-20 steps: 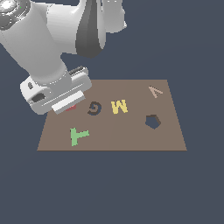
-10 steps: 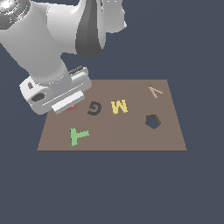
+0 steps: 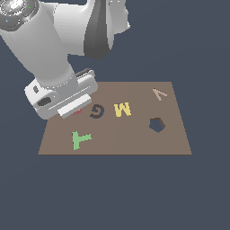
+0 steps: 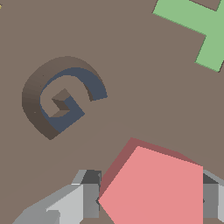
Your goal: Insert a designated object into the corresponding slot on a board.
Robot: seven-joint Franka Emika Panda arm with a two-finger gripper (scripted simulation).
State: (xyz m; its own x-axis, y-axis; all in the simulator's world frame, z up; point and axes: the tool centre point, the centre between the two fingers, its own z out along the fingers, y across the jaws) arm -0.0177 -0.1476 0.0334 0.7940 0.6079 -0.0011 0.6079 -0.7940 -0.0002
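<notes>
The red-pink pentagon block [image 4: 157, 188] is held above the brown board [image 3: 134, 141] near its left end in the exterior view, where only a red sliver [image 3: 77, 111] shows under my hand. My gripper [image 4: 151, 202] is down over it. One finger [image 4: 91, 199] meets the block's corner and the other finger [image 4: 211, 199] meets its opposite edge, so the jaws are shut on the block. The dark pentagon slot [image 3: 156, 125] is empty, far over on the board's right half. In the exterior view the block is mostly hidden by the hand.
A dark G-shaped cutout [image 3: 96, 110] lies just beside the block and also shows in the wrist view [image 4: 61, 100]. A yellow M [image 3: 122, 109], a green T [image 3: 81, 139] and a pale V are also on the board.
</notes>
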